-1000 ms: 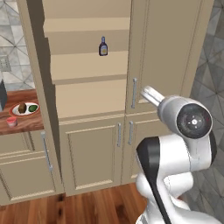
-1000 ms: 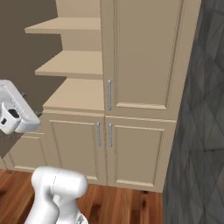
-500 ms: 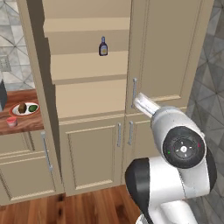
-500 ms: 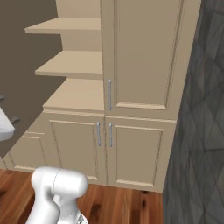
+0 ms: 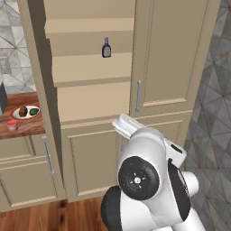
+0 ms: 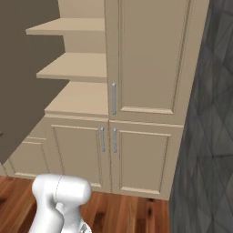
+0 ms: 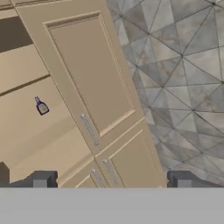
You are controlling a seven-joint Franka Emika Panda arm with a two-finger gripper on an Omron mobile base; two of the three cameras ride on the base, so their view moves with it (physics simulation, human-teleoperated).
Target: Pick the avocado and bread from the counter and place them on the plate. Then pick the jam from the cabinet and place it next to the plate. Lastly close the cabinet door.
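The plate [image 5: 18, 116] lies on the counter [image 5: 25, 132] at the far left, with the bread [image 5: 22, 111] and the avocado [image 5: 33, 110] on it. The jam [image 5: 12, 125] stands on the counter just in front of the plate. The cabinet [image 5: 90, 97] has its left cabinet door [image 6: 22, 68] swung open, brown inner face showing; the matching right door [image 5: 171, 49] is shut. My gripper [image 7: 111, 181] is open and holds nothing, and it looks from a distance at the shut door and the shelves. My arm [image 5: 144, 176] rises in front of the lower doors.
A dark bottle with a pale label [image 5: 106, 48] stands on an upper shelf, and the same bottle [image 7: 42, 107] appears in the hand view. Two short lower doors [image 6: 109, 154] sit beneath. A grey tiled wall [image 6: 209, 136] borders the cabinet on the right. Wood floor [image 6: 132, 214] lies below.
My arm has swung down and to the left in front of the lower doors. The white hand has left the left edge of the right base view. Nothing else has moved.
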